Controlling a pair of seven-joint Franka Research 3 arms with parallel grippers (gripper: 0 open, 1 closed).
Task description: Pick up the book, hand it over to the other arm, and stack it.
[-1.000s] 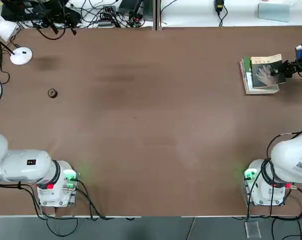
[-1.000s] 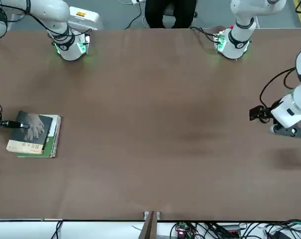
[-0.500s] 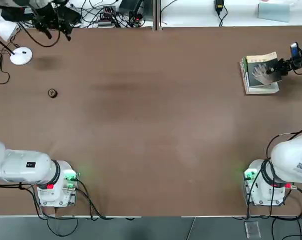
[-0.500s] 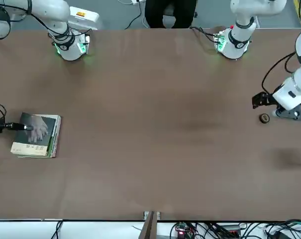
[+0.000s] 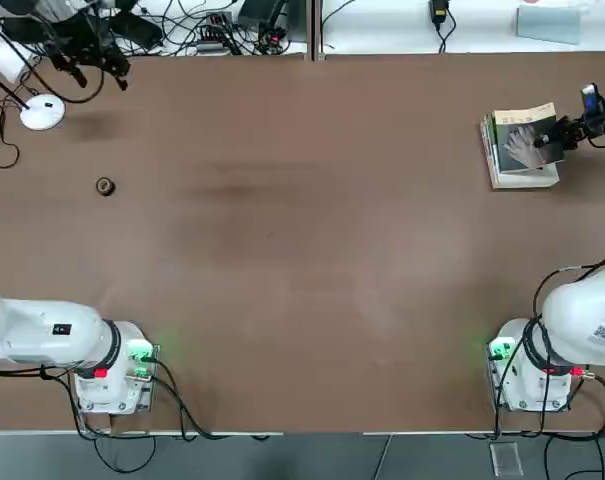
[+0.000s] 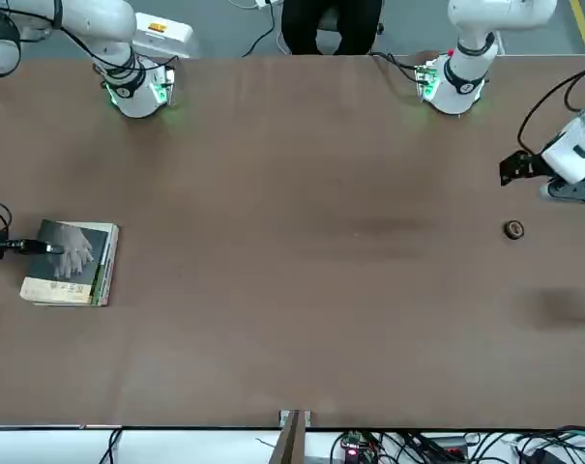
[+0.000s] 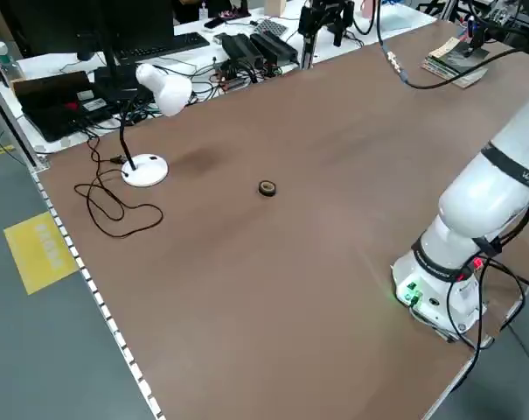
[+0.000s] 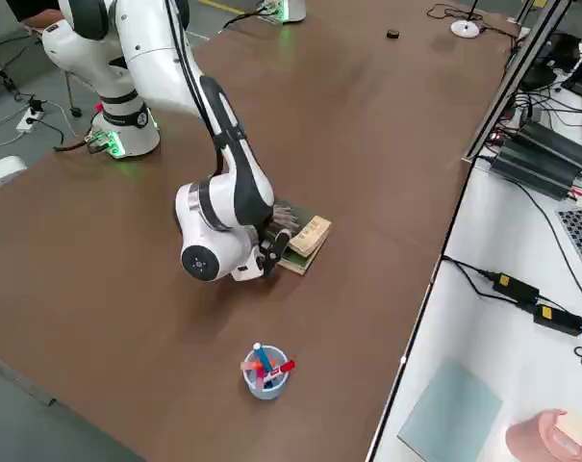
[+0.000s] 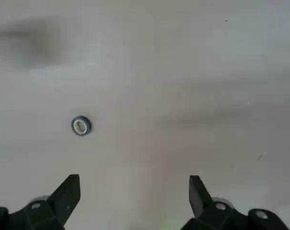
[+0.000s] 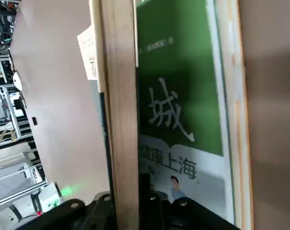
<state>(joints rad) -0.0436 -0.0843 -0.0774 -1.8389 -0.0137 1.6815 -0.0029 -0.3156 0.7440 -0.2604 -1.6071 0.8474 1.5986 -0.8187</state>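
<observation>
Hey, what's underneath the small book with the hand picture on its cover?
The small book lies on a thicker green-and-white book, held at its edge by the right gripper. Most of the lower cover is hidden.

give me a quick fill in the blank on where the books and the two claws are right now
1. The small paperback lies on top of the thicker ______ and white book.
2. The right claw is shut on the ______.
3. The left claw hangs over bare table with its fingers ______.
4. The small ring lies on the table nearer the ______ arm.

Missing words: green; paperback; open; left
</observation>
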